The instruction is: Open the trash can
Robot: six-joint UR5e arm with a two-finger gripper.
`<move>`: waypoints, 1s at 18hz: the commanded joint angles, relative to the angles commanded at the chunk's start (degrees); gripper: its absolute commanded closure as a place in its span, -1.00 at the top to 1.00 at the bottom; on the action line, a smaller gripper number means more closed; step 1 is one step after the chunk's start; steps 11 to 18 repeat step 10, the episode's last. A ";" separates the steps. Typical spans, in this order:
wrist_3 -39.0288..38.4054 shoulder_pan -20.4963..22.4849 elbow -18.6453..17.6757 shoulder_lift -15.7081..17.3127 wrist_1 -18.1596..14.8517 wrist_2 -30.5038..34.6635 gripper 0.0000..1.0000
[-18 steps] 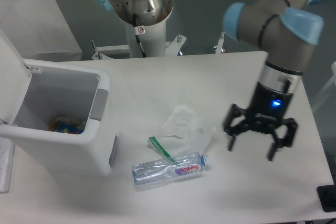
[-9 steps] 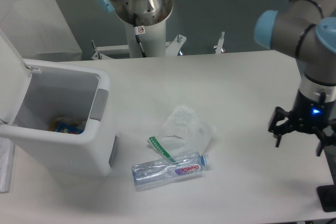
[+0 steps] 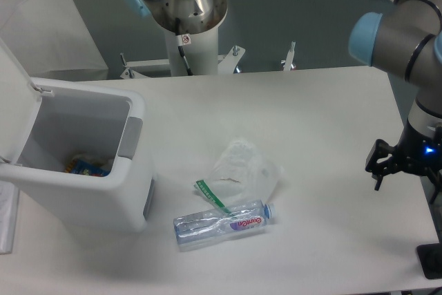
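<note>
The trash can (image 3: pixel 83 198) is a large white boxy bin at the table's left, with a grey push-button strip (image 3: pixel 131 137) on its right rim. Its lid (image 3: pixel 15 98) stands raised on the far left side, so the inside shows, with a colourful wrapper (image 3: pixel 86 166) at the bottom. My gripper (image 3: pixel 407 179) hangs at the far right edge of the view, far from the bin. Its fingers are spread open with nothing between them, and the right one is partly cut off by the frame.
A clear plastic bottle (image 3: pixel 221 222) lies on its side mid-table, with a crumpled clear plastic bag (image 3: pixel 243 169) just behind it. The arm's base (image 3: pixel 186 12) rises at the back. A white box (image 3: pixel 41 25) stands back left and a black object (image 3: pixel 429 260) sits at the bottom right corner.
My gripper has swung from right of the bottle out to the table's right edge, staying open. The bin, bottle and bag have not moved.
</note>
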 joint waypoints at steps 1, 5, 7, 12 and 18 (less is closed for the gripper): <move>0.09 -0.26 0.00 0.00 0.00 0.61 1.00; 3.85 -0.62 -0.18 0.53 -0.09 2.72 1.00; 4.22 -1.23 -0.18 0.62 -0.09 3.69 1.00; 4.22 -1.32 -0.35 0.62 -0.09 3.69 1.00; 4.22 -1.32 -0.35 0.62 -0.09 3.69 1.00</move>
